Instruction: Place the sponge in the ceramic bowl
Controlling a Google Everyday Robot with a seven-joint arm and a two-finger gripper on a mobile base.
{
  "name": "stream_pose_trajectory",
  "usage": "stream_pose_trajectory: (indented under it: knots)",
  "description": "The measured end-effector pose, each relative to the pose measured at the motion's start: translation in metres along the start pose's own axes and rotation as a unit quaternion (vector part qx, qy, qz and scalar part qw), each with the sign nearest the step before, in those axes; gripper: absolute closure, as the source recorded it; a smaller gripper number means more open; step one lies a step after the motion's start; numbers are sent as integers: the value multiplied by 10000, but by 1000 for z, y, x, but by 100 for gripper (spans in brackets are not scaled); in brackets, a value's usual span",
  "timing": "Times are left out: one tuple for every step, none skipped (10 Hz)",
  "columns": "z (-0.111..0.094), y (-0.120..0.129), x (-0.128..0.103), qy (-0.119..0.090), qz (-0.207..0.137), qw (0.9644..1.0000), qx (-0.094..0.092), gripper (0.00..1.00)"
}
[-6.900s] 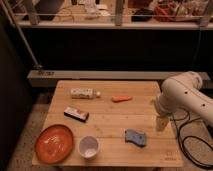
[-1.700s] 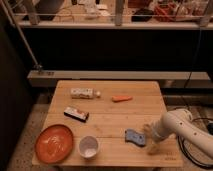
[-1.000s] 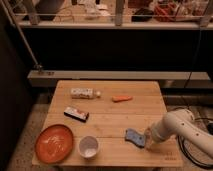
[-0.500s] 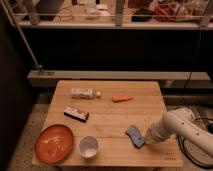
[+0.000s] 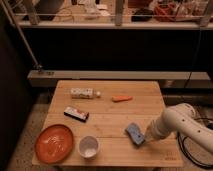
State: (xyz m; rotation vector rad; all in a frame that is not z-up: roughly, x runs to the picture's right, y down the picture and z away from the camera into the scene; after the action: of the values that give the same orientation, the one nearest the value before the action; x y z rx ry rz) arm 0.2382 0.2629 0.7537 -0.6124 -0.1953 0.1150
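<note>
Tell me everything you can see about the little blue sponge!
The small flat blue-grey rectangular sponge looks soft, with slightly wavy edges. It sits on the light wooden table, near the front right, turned at a slant. The white robot arm's pincer is at its right end; whether it grips the sponge cannot be told. The round white cup stands to its left, not touching it.
</note>
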Motion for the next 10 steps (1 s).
stream_pose_trajectory:
  knots:
    - [1,-1,-7,26,-57,10000,23,27]
    - [-3,-2,-13,49,-101,9999,41,30]
    - [-12,-4,-20,75,-138,9998,82,38]
    - [-28,-5,-30,126,-177,9997,84,49]
    - [-39,-7,-36,117,-168,9998,73,53]
    - [-51,-8,-38,114,-153,9998,40,52]
    - [-56,-7,-36,114,-163,9998,16,46]
    - [-57,-6,-36,120,-192,9997,-17,35]
    - [-53,-6,-35,120,-214,9997,-40,28]
    - [-42,-6,-33,118,-248,9996,-55,21]
